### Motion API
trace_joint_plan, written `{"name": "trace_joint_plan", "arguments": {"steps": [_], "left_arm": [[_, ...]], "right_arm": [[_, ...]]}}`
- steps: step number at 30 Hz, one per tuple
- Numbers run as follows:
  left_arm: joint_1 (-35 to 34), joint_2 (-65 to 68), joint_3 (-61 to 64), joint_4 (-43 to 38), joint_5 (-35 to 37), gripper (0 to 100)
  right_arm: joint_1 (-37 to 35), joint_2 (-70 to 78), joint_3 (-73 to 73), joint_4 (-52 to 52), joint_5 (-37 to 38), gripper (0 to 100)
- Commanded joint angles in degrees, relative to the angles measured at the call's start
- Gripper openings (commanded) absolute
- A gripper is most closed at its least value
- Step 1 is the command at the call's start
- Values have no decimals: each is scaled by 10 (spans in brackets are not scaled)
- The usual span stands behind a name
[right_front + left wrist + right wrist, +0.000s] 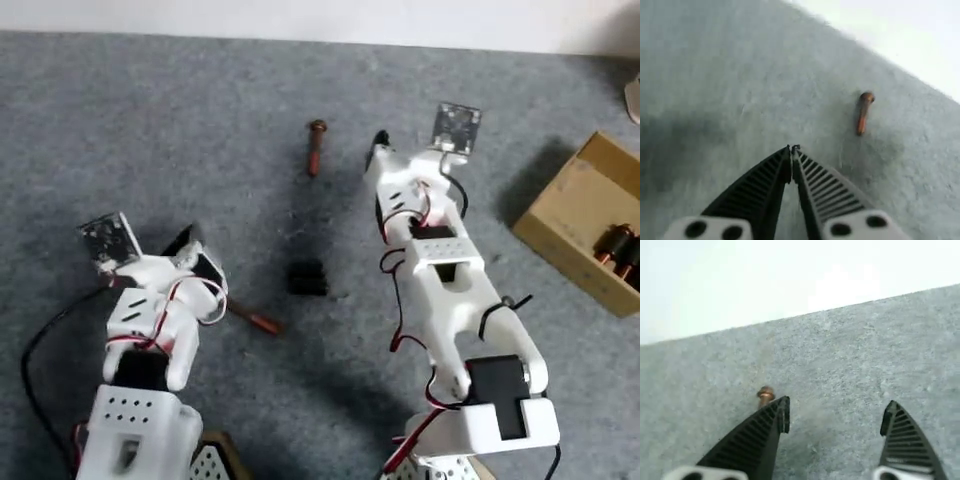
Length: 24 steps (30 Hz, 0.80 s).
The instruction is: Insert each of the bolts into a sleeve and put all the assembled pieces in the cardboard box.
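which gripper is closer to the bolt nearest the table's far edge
Right. The right gripper sits open just beside that bolt; the left gripper, shut, is well short of it.

Grey felt tabletop (150,130); white wall (300,15) behind.

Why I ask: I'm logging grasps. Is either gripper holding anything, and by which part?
Nothing is held. The left gripper is shut empty; the right gripper is open, with a bolt lying beside it.
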Motion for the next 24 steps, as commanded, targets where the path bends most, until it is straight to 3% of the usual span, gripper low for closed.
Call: {"name": "trace_joint_plan", "arguments": {"steps": [1,5,10,18,24], "left_arm": [[-5,-12,-71,117,63,6],[16,-12,-79,181,78,7],[16,-12,-83,253,215,7],[19,-12,-86,259,366,7],[21,-6,-119,319,393,7]], "right_arm": [[-19,-24,0,-16,16,279],[-23,-23,0,-16,16,279],[-25,-23,15,-16,16,279],[-25,-23,15,-16,16,279],[-25,-23,15,-16,16,279]]}}
